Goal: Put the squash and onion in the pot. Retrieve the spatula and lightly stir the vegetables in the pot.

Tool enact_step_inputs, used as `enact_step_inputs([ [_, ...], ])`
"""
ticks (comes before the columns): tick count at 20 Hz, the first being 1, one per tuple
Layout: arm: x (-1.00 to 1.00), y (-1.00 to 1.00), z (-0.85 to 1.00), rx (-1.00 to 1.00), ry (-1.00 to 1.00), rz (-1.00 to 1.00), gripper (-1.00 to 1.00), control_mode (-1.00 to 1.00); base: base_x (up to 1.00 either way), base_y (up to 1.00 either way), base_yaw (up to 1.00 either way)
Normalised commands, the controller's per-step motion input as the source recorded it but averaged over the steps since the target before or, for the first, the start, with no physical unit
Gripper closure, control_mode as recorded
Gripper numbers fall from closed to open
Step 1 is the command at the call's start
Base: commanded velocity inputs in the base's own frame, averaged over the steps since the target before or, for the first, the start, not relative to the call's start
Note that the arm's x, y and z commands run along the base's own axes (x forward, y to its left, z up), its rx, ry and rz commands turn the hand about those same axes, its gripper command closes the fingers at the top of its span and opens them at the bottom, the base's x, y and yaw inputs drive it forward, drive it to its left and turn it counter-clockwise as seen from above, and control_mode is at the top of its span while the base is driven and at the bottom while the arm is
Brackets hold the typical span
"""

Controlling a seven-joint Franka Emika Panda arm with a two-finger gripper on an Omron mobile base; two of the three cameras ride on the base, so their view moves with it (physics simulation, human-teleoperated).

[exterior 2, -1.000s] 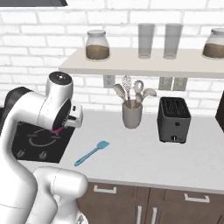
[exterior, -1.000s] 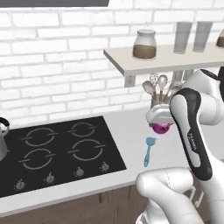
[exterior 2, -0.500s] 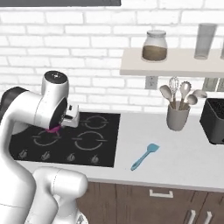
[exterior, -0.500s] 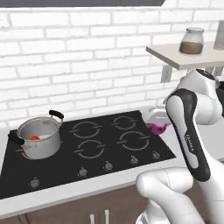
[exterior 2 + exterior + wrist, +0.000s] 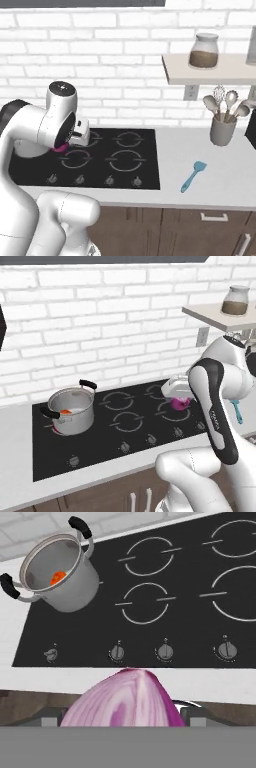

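Note:
My gripper (image 5: 178,399) hangs above the right side of the cooktop, shut on the magenta-purple onion (image 5: 178,403). The onion (image 5: 125,701) bulges up large at the bottom of the hand view, and it peeks out under the hand in the right base view (image 5: 60,148). The steel pot (image 5: 75,418) with black handles stands on the back left burner, well left of the gripper. An orange piece, the squash (image 5: 58,577), lies inside the pot (image 5: 70,592). The teal spatula (image 5: 193,175) lies flat on the counter right of the cooktop, partly behind my arm in the left base view (image 5: 236,411).
The black cooktop (image 5: 125,170) has a row of knobs along its front edge. A grey utensil crock (image 5: 222,131) stands at the back right under a shelf (image 5: 210,70) that carries a jar (image 5: 203,51). A brick wall closes off the back.
The base has driven left, so both base views slid from the shelf and crock toward the cooktop, and the pot came fully into the left one. The onion stays in the gripper.

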Motion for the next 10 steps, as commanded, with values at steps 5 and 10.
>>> enact_step_inputs([
  [5, 0.0, 0.0, 0.0, 0.0, 0.0, 0.0, 1.0, 1.0, 0.01, 1.0, -0.08],
  [10, 0.0, 0.0, 0.0, 0.0, 0.0, 0.0, 1.0, 1.0, -0.05, 1.0, -0.01],
])
